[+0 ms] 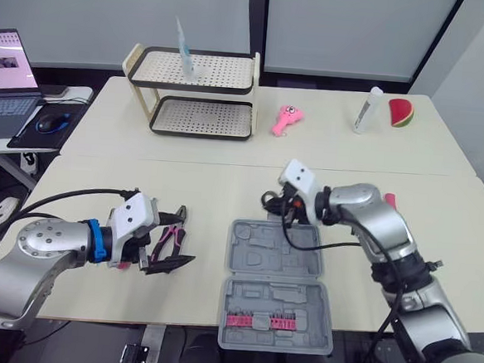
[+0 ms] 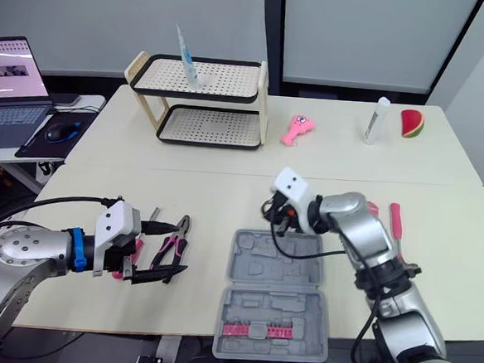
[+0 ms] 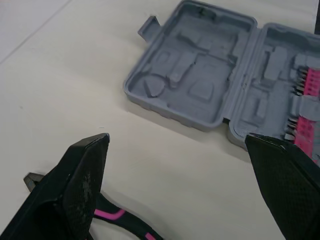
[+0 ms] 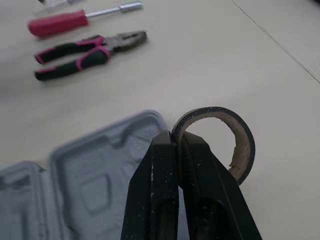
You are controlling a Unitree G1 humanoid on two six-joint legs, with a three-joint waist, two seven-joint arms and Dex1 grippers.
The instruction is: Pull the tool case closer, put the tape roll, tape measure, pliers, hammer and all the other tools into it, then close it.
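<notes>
The grey tool case [image 1: 256,280] lies open at the table's front middle, with a row of pink bits [image 1: 270,320] in its near half. My right gripper [image 1: 272,202] hovers at the case's far edge, shut on the black tape roll [image 4: 235,135]. My left gripper [image 1: 171,247] stands open over the pink-and-black pliers [image 1: 170,235], left of the case; one handle shows beside its finger [image 3: 120,220]. A red-handled screwdriver [image 4: 75,20] lies just left of the pliers. The pink hammer handle [image 2: 395,219] lies to the right, behind my right arm.
A two-tier perforated rack [image 1: 194,91] stands at the back left of the table. A pink toy [image 1: 286,120], a white bottle [image 1: 367,110] and a watermelon-slice toy [image 1: 400,112] sit along the back. A laptop [image 1: 4,73] and mouse [image 1: 51,122] are on a side desk.
</notes>
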